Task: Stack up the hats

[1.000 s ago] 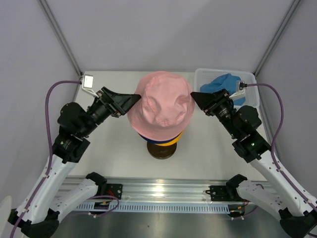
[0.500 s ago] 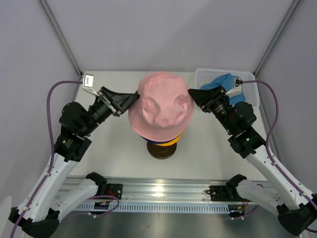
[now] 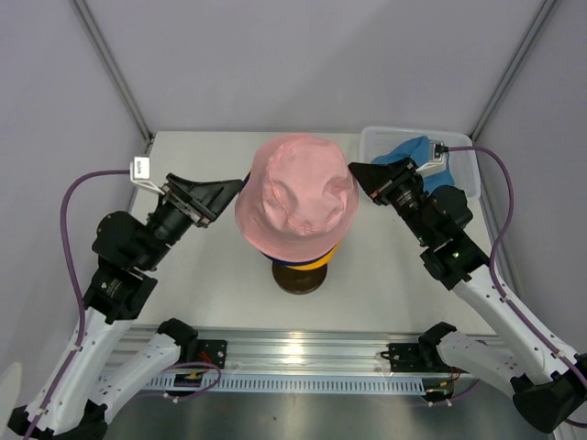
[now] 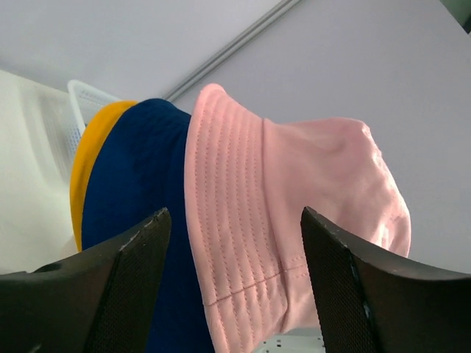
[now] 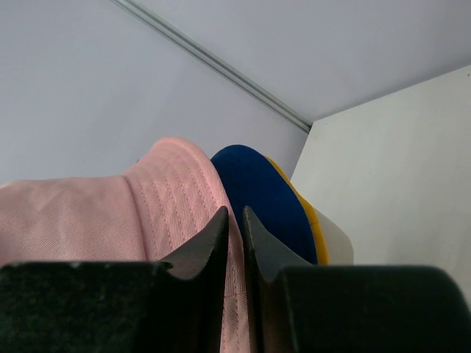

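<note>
Count: four hats, one basket, one stand, two grippers.

Stack: three hats, nested one over another at mid-table.
- pink hat (image 3: 298, 192) outermost
- navy hat (image 4: 140, 169) under it
- yellow hat (image 4: 88, 165) innermost
- From above, only thin slivers of navy and yellow brim show below the near edge of the pink brim.

All three sit crown up and brim down, with a vertical axis, over a dark round base (image 3: 298, 280) on the table (image 3: 211, 266). Whatever carries them above the base is hidden by cloth.

Container: white basket (image 3: 385, 132) at the far right corner. It holds one blue hat (image 3: 411, 151), crumpled. I cannot tell which way its crown points, and the right arm covers part of it.

Left gripper (image 4: 235, 215): fingers spread wide, level with the left side of the pink brim. The brim shows in the gap between them and neither finger touches it. It holds nothing.

Right gripper (image 5: 235, 215): at the right edge of the pink brim. The fingers are drawn nearly together, leaving only a thin slit with pink cloth in it, so it is pinching the brim. Navy and yellow brims lie just beyond the pinched edge.
</note>
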`<state>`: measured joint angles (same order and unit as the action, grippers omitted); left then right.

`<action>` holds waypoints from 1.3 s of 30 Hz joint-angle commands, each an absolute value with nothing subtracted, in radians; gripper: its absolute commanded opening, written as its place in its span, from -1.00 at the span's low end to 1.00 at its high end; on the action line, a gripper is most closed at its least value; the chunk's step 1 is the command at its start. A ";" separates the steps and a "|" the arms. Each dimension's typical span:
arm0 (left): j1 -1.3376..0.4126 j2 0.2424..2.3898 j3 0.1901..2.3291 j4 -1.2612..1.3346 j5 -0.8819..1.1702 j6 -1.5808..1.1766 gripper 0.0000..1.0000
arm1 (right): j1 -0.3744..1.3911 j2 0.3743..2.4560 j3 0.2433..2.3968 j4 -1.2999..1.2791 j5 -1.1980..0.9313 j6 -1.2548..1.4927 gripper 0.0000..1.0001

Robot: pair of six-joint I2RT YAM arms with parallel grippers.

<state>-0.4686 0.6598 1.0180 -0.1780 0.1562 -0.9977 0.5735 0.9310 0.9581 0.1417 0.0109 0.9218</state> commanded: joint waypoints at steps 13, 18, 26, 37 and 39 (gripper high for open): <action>-0.465 0.678 0.917 -0.078 0.273 -1.103 -0.28 | 0.569 0.953 0.996 0.204 -0.018 0.919 -0.73; -0.465 0.707 0.945 -0.060 0.273 -1.074 -0.99 | 0.569 0.963 0.997 0.210 -0.021 0.913 -0.80; -0.465 0.784 1.035 -0.123 0.147 -0.960 -0.99 | 0.563 0.962 1.008 0.199 0.029 0.855 -1.00; -0.465 0.836 1.130 -0.218 -0.073 -0.856 -0.99 | 0.515 0.969 1.028 0.146 0.031 0.790 -1.00; -0.465 0.865 1.144 -0.232 -0.095 -0.842 -0.99 | 0.509 0.965 1.023 0.126 0.026 0.782 -1.00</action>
